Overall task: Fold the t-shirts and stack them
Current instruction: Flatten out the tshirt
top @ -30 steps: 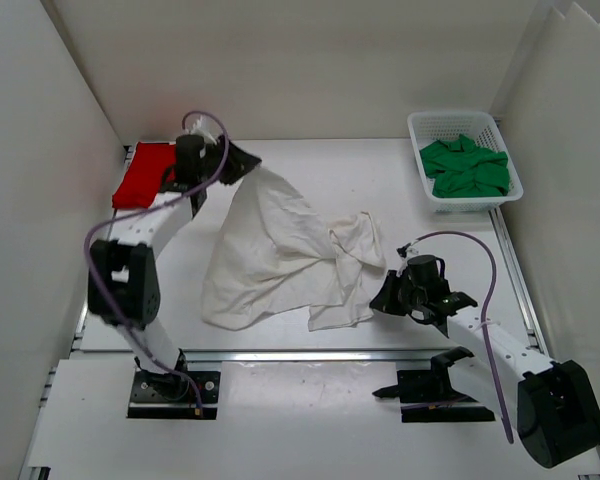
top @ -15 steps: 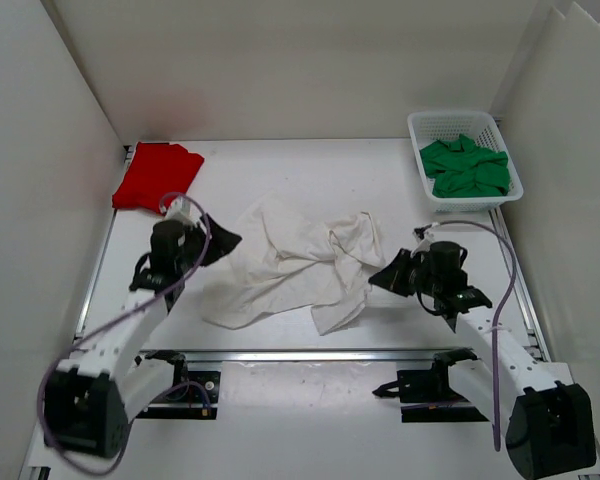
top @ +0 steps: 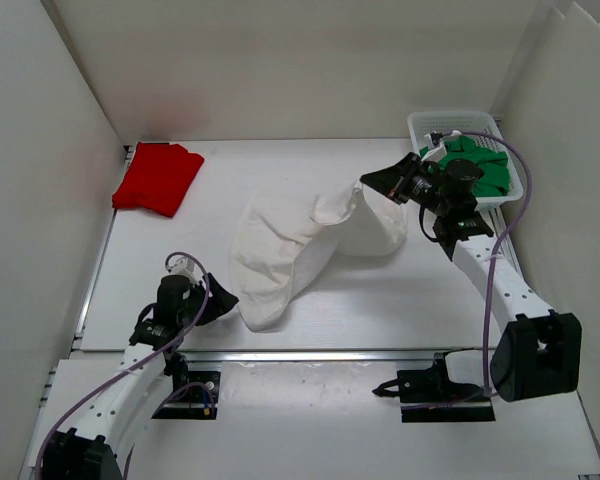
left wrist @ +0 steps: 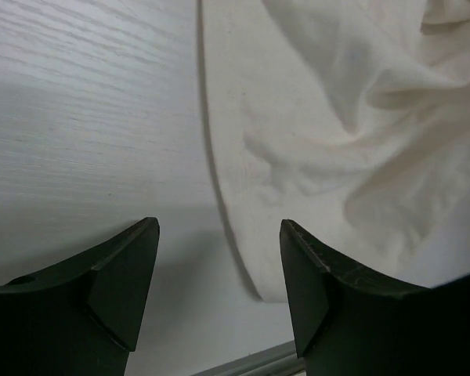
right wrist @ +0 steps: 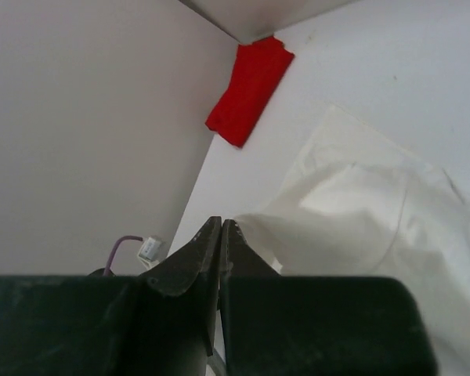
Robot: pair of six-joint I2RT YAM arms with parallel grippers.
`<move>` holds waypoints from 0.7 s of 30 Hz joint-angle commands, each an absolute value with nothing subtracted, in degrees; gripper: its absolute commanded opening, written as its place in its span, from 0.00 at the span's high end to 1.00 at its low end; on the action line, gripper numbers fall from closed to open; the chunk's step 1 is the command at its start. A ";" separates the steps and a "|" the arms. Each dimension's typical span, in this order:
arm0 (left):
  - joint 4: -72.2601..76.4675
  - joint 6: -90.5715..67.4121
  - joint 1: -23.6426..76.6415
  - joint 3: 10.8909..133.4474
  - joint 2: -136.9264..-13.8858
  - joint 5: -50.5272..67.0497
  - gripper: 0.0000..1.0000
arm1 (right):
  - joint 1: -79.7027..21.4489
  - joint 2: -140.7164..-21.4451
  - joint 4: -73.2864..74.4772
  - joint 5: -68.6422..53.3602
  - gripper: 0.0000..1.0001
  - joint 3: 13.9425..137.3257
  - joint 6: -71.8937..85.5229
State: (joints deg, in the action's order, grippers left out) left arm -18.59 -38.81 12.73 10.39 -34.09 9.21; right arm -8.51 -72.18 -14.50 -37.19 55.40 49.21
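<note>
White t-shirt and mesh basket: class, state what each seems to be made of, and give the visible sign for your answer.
The white t-shirt looks like soft, matte cloth, perhaps a cotton knit: it drapes, sags and wrinkles into loose folds. The basket looks like rigid white plastic with a slight sheen: its walls are a regular moulded mesh that keeps its shape.

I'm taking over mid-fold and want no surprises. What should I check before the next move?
1. Right gripper pinching white t-shirt: ok.
2. Left gripper open: ok.
3. Left gripper holding cloth: not ok, empty near the shirt's edge.
4. White t-shirt lying flat: not ok, bunched, one end lifted.
5. Red t-shirt folded: ok.
6. Green t-shirt out of basket: not ok.
</note>
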 commanded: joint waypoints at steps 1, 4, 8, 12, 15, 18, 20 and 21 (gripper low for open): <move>-16.80 -42.00 12.40 7.49 -30.86 10.89 0.26 | -10.19 -70.50 -15.48 -35.69 1.00 53.27 48.88; -13.11 -44.03 13.52 5.02 -30.75 13.80 0.24 | -10.55 -67.34 -11.80 -32.88 1.00 49.15 46.24; -6.96 -44.30 18.19 5.36 -39.36 9.85 0.20 | -11.69 -60.75 -6.69 -30.15 1.00 44.31 42.72; 3.67 -44.13 16.80 7.80 -51.73 11.07 0.33 | -11.60 -52.58 -0.45 -27.07 1.00 37.29 39.99; 8.08 -43.25 15.03 13.61 -61.40 9.94 0.67 | -10.64 -46.16 2.37 -28.03 1.00 30.00 40.95; 11.33 -44.12 15.82 20.36 -71.24 7.83 0.88 | -10.37 -39.05 2.90 -27.78 1.00 20.08 43.49; 12.82 -44.73 13.72 26.34 -76.10 8.08 0.98 | -9.76 -34.12 4.38 -27.42 1.00 14.34 45.17; 12.92 -45.43 11.36 27.50 -77.94 9.22 1.00 | -10.10 -33.41 5.70 -27.33 1.00 11.63 46.05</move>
State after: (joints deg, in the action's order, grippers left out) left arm 7.68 -44.69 14.70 22.04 -75.18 9.96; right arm -10.33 -36.47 2.22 -28.34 16.47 43.62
